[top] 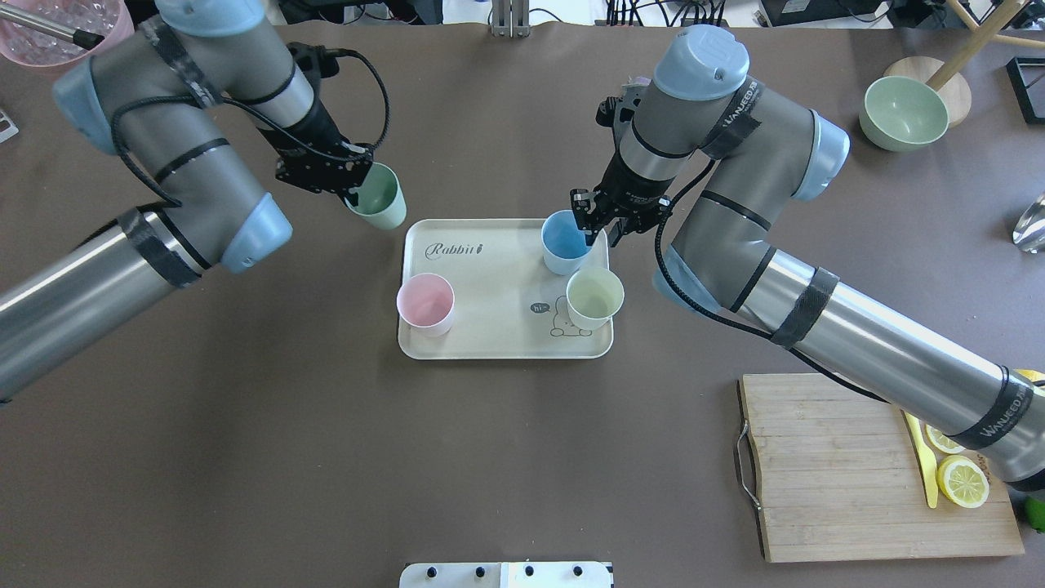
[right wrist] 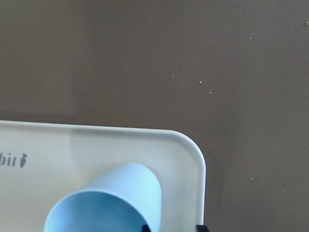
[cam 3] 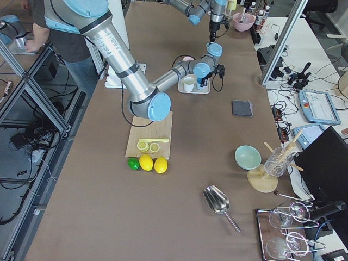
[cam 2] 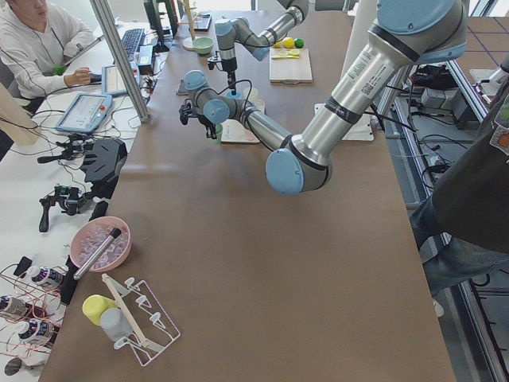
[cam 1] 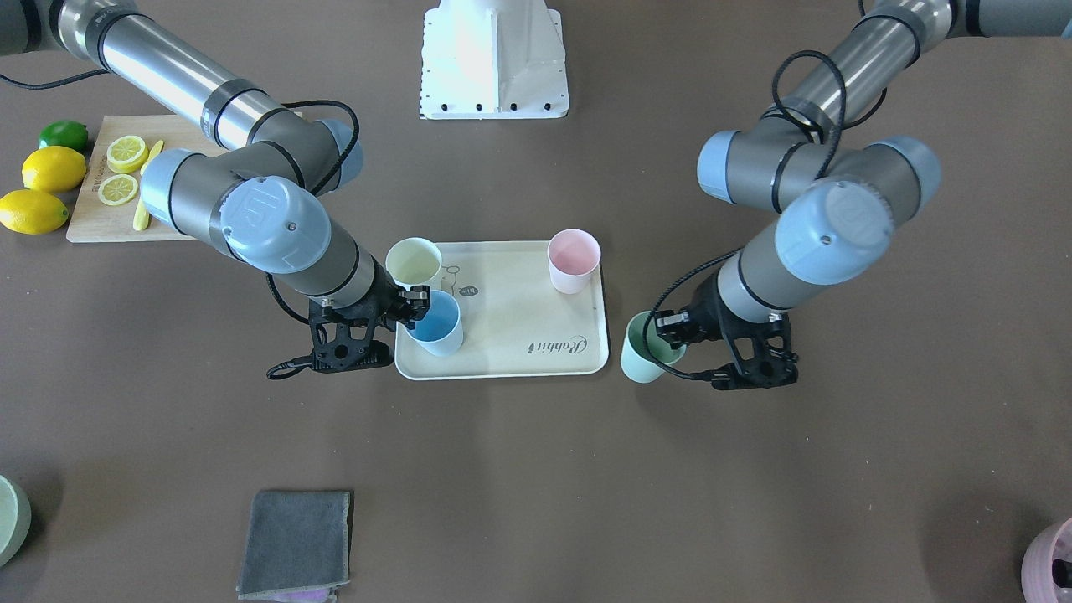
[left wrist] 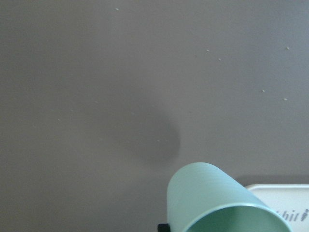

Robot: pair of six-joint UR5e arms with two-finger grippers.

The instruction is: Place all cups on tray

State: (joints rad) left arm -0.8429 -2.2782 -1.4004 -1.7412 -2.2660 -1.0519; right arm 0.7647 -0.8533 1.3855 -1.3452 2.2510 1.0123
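Mint green cup sits in the grip of the left gripper, jaws closed on its rim wall, one finger inside and one outside; the cup is tilted and hangs clear of the table, its shadow lying apart from it in the left wrist view; it is just off the upper left corner of the tray in the overhead view, not over it. Across the frame, the right gripper stands at the rim of the blue cup with its jaws parted; in the right wrist view one tip is at the cup's wall and the other is off to the side over the tray's rim, with a gap between that tip and the cup; the blue cup stands on the tray in its upper right corner. Just below it in the overhead view, at the tray's lower right, the yellow cup stands upright beside the bear drawing; the pink cup stands upright in the lower left corner, well apart from the other two. Further out, a wooden cutting board with a lemon slice lies at the lower right of the overhead view; a pale green bowl sits at the upper right; a folded grey cloth lies at the lower left of the front-facing view.
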